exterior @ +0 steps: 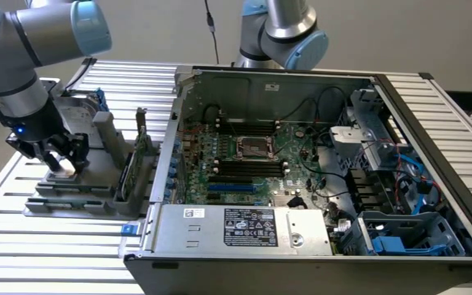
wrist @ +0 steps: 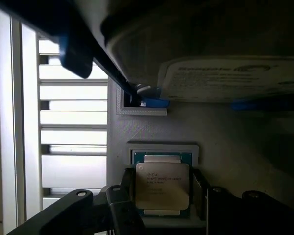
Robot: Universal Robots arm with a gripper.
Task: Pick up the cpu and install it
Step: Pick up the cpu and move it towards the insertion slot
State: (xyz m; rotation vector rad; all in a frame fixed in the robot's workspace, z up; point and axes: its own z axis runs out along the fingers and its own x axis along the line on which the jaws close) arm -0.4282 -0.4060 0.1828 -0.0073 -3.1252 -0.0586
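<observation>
At the exterior view's left, the cpu (wrist: 162, 185) lies flat in a grey holder (wrist: 220, 147) on the slatted desk (exterior: 47, 246). The pincer (wrist: 164, 198) straddles it. A clean grasp likely means meeting opposite edges squarely and evenly, keeping the chip level.

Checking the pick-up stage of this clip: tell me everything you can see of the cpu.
The cpu is a small, thin square chip. Its pale silver-grey metal top carries fine printed text, and a green board shows as a narrow rim around the metal. It lies flat, top up, seated in a framed recess of the grey holder, outside the computer case. The gripper hangs right over it; whether it touches the chip cannot be told.
</observation>
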